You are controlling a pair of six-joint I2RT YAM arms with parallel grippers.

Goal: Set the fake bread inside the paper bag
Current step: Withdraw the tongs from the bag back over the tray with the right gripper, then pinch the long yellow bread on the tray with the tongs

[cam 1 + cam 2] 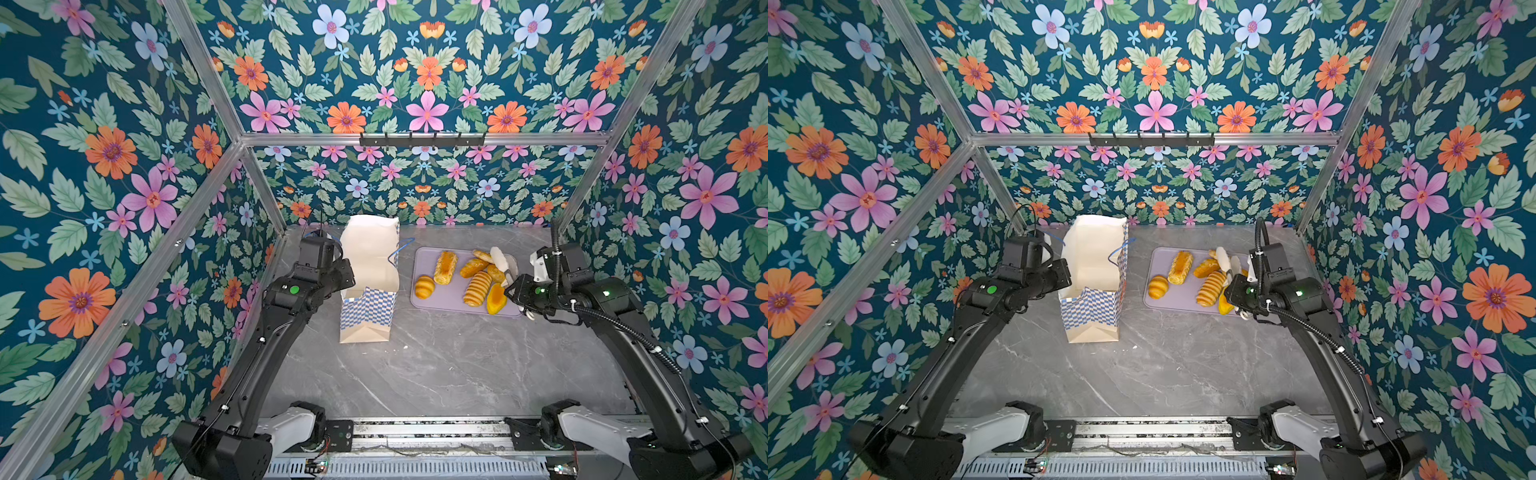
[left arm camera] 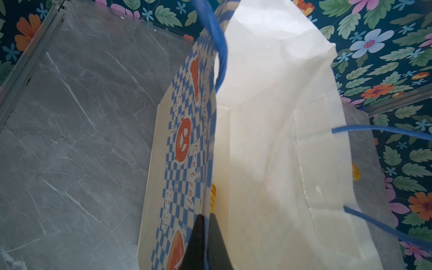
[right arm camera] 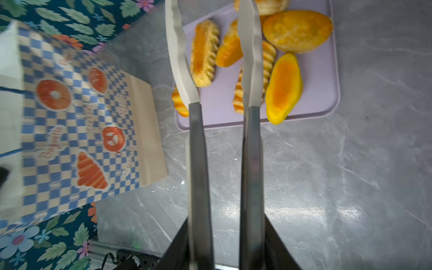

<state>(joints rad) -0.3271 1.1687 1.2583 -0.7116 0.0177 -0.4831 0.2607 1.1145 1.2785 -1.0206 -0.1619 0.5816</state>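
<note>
L fingers (image 2: 205,233) clenched on bag (image 1: 368,307) wall, R fingers (image 3: 226,219) gripping parted tongs (image 3: 198,163) over bread (image 3: 204,53) on tray (image 3: 315,77) beside bag: glossy bread may slip from tong tips mid-carry, or tongs may snag bag rim & tip it.

Left gripper (image 2: 205,219), at 10 o'clock, pinches the paper bag (image 2: 268,117) — right gripper (image 3: 225,243), at 2 o'clock, clamps tongs (image 3: 198,152).
</note>
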